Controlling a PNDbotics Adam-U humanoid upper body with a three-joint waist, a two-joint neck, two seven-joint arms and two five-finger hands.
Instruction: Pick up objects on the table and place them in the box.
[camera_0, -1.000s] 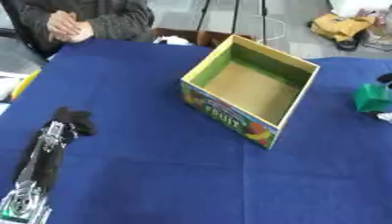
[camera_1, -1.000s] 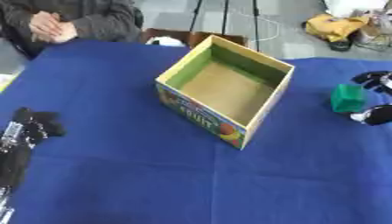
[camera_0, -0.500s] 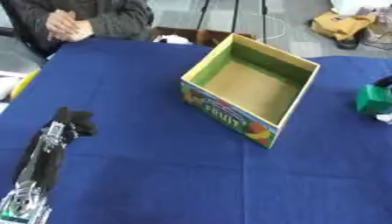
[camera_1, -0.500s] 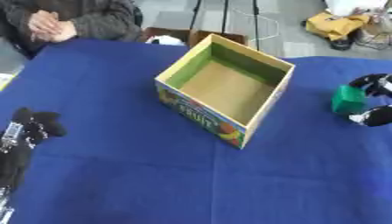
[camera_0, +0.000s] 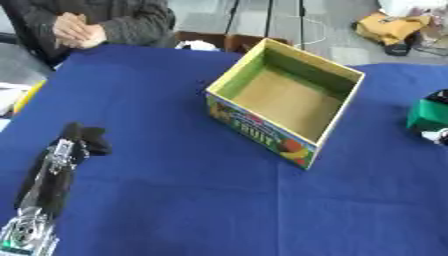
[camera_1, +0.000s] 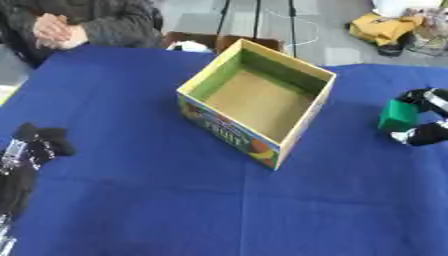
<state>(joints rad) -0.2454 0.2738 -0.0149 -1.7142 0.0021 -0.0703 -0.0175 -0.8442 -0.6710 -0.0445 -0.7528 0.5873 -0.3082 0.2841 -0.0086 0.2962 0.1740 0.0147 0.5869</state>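
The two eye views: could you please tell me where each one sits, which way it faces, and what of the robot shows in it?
Left eye view: head camera, looking down at the blue table and open box; left arm lower left, left hand.
Right eye view: the same, set slightly rightward; right hand curled round a green block at the right edge.
Shared: box, table, left arm, green block.
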